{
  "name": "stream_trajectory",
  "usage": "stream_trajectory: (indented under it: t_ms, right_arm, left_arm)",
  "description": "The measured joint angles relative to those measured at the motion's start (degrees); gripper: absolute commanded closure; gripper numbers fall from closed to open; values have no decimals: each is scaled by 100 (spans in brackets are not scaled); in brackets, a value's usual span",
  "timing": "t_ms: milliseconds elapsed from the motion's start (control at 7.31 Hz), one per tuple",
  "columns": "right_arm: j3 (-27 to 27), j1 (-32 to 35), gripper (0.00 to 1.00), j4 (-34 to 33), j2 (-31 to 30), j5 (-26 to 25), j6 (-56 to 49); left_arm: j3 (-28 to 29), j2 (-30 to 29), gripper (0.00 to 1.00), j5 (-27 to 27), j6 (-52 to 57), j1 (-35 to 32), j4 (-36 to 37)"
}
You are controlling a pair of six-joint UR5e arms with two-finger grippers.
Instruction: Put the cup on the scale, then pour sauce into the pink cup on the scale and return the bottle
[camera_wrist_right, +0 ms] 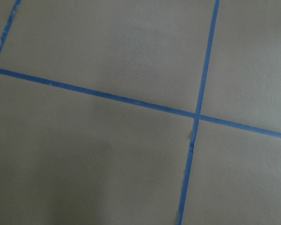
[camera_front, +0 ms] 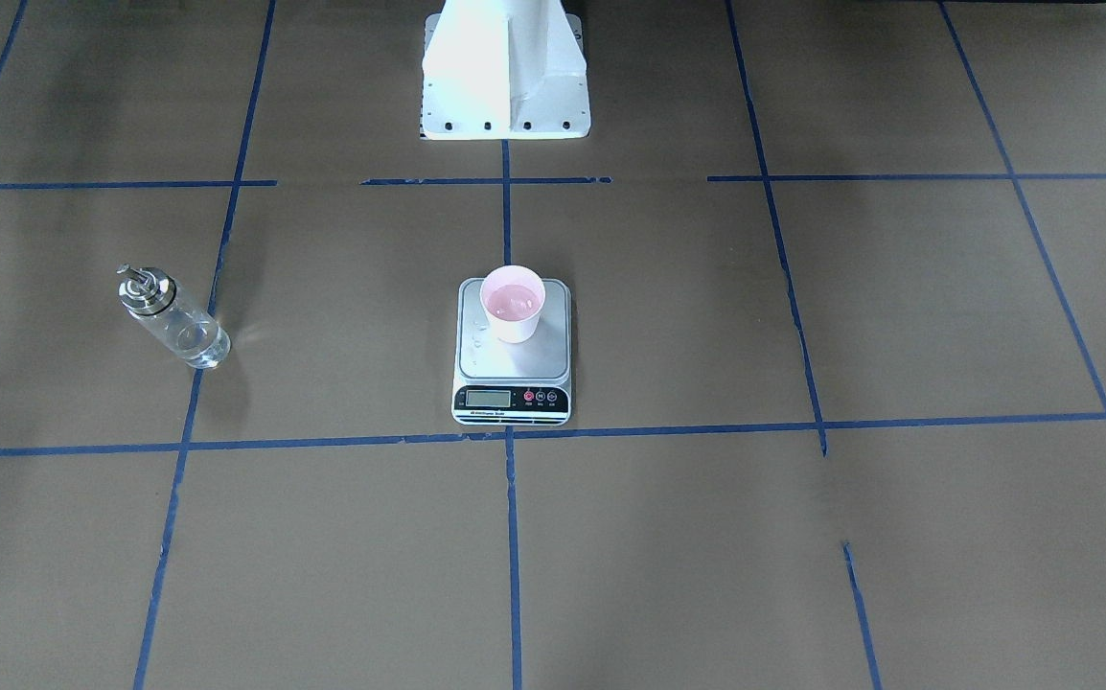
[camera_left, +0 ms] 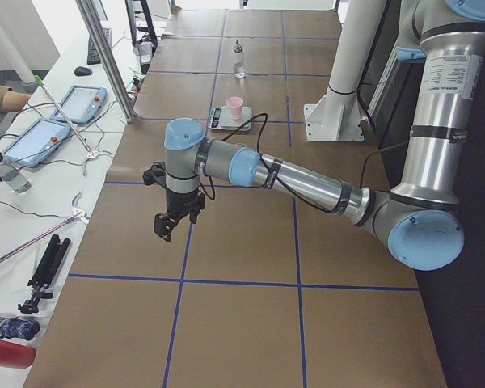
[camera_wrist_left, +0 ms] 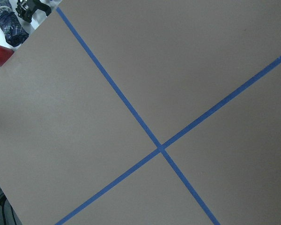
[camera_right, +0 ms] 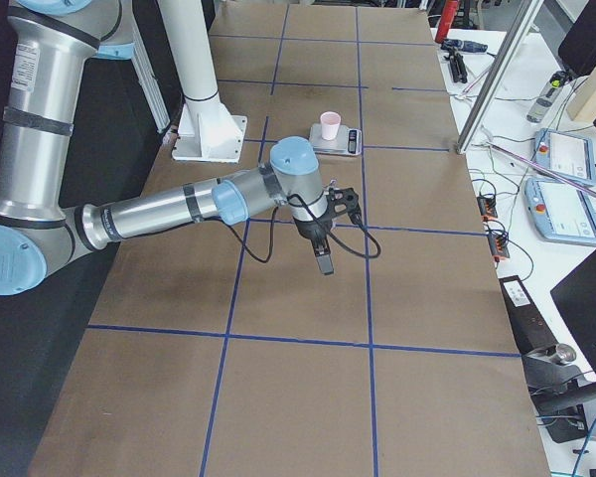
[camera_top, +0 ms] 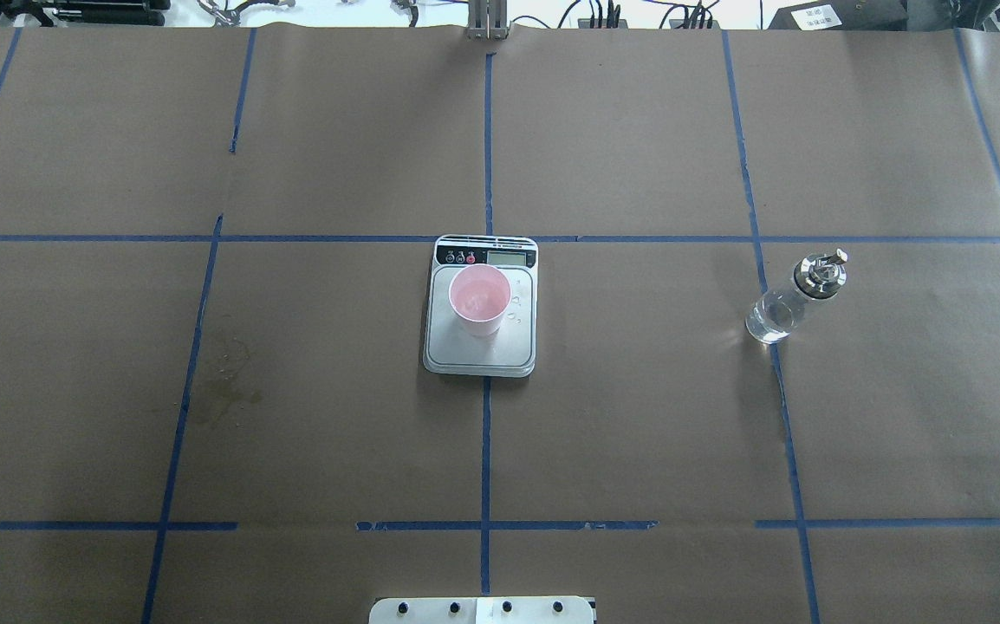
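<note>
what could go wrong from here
Droplets lie on the scale platform beside the pink cup; they may skew the reading or creep toward the display. The cup sits near the middle of the platform, but a nudge might spill it. The glass bottle stands alone, tall and narrow; a knock could topple it.

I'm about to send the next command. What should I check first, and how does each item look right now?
1. The cup is upright on the scale: ok.
2. Liquid in the cup: the inside glistens, so probably ok; how much, cannot tell.
3. The bottle stands upright on the table, apart from the scale, with nothing holding it: ok.
4. Scale platform dry: not ok, droplets lie beside the cup.
5. The left claw and right claw are clear of the scale: ok. Open or shut: both open.
6. Reading on the display: cannot tell, too small.
</note>
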Motion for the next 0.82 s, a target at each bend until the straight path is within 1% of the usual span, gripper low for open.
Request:
stream_trajectory:
  t_ms: [137,274,547,821]
  right_arm:
    - [-139,210,0,-539,86,188,-289]
    - [-156,319,0,-874,117,261,-372]
    - [-98,369,0,-1053,229,225,-342]
    - [-90,374,0,-1075,251,268,-330]
  left_arm:
    - [23,23,0,-55,11,2,102]
    - [58,85,0,-144,18,4,205]
    - [100,389,0,-394,36,-11,466]
    - [315,746,0,-900,179,-99,553]
